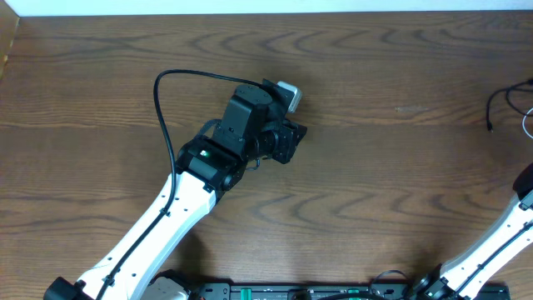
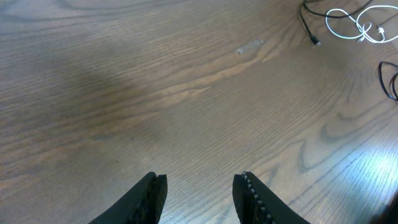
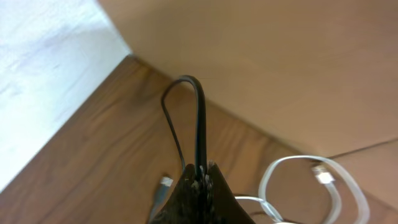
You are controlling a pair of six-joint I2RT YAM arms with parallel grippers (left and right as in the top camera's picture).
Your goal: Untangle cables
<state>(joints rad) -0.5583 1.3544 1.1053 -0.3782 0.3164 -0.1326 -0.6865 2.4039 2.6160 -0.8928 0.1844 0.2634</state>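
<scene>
The right pincer [image 3: 200, 174] was clamped shut on the black cable [image 3: 200, 118], whose loop arched ahead of it. The white cable [image 3: 321, 175] lay just beside. The left pincer [image 2: 199, 190] hung part-open and empty, well short of both. Separating them seemed in hand; next, the left should pin the white.

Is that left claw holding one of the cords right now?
No: the left gripper is open over the table, nothing between its fingers, and the white cord lies well away from it.
</scene>
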